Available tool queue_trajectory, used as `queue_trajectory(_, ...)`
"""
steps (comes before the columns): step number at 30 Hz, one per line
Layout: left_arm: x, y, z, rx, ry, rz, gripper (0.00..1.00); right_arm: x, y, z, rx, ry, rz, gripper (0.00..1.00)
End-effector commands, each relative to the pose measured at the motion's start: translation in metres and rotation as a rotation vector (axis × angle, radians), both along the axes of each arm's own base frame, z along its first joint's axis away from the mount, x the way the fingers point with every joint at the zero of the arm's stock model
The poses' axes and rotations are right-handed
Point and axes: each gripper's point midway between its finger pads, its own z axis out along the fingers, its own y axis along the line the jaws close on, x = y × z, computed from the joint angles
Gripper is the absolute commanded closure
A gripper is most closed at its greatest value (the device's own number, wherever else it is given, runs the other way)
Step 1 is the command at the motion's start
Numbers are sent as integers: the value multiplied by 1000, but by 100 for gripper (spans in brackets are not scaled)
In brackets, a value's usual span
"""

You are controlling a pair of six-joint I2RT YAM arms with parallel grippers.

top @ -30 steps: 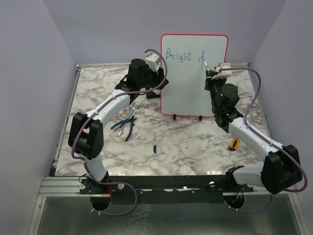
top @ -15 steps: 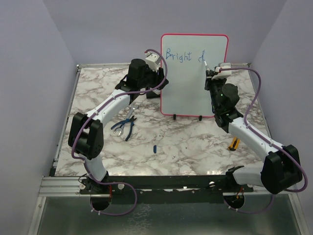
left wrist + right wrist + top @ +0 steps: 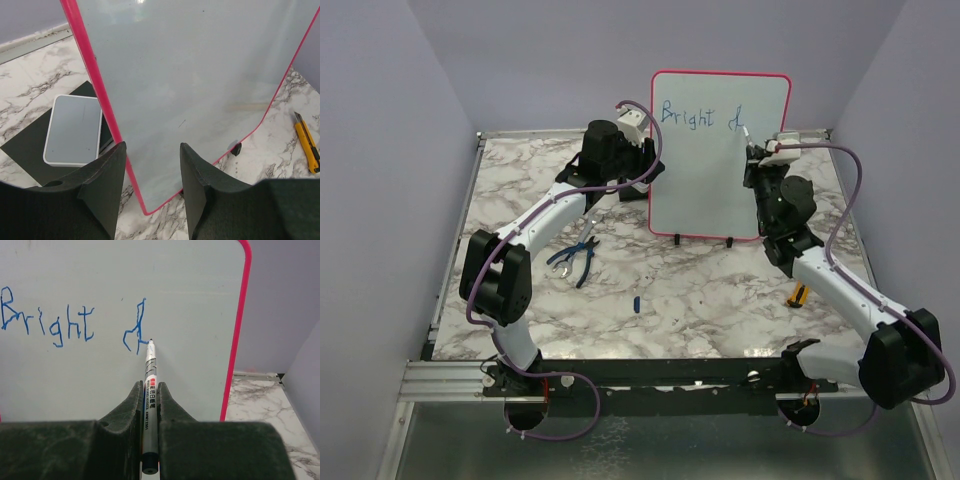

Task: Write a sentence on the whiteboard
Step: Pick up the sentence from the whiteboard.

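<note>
The whiteboard [image 3: 710, 185] stands upright at the back middle, with a red-pink frame. The sentence [image 3: 698, 115] reads "Bright d" in blue, and it is clear in the right wrist view [image 3: 50, 322]. My right gripper [image 3: 753, 152] is shut on a silver marker [image 3: 150, 372]. Its tip touches the board [image 3: 190, 285] just right of the "d". My left gripper [image 3: 642, 165] is at the board's left edge. In the left wrist view its jaws [image 3: 152, 150] stand open, with the board's lower left frame edge [image 3: 107, 117] showing between them.
Blue-handled pliers [image 3: 575, 262] lie left of centre. A small blue cap [image 3: 636, 303] lies in front of the board. A yellow utility knife [image 3: 800, 293] lies at the right, also in the left wrist view [image 3: 306, 140]. A white block [image 3: 74, 131] sits on a black mat beside the board.
The whiteboard has shifted slightly to the right. My right gripper and the marker have moved a little right with it. The left arm has not moved.
</note>
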Motion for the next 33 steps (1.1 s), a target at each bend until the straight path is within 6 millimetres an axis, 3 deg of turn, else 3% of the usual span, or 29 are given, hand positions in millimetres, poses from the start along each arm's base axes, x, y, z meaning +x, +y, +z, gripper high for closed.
queue_trajectory(1,-6,-2,20,-26,-31,-19,52,-11,-6,6,17,-11,0,99)
queue_trajectory(9,-6,-2,19,-25,-32,-18,52,-15,-12,6,22,4,-14,99)
queue_trajectory(16,-5,-1,18,-22,-30,-15,52,-20,-35,13,58,-16,-13,99)
queue_trajectory(33,-6,-2,21,-32,-29,-18,52,-42,-20,27,56,-55,111,99)
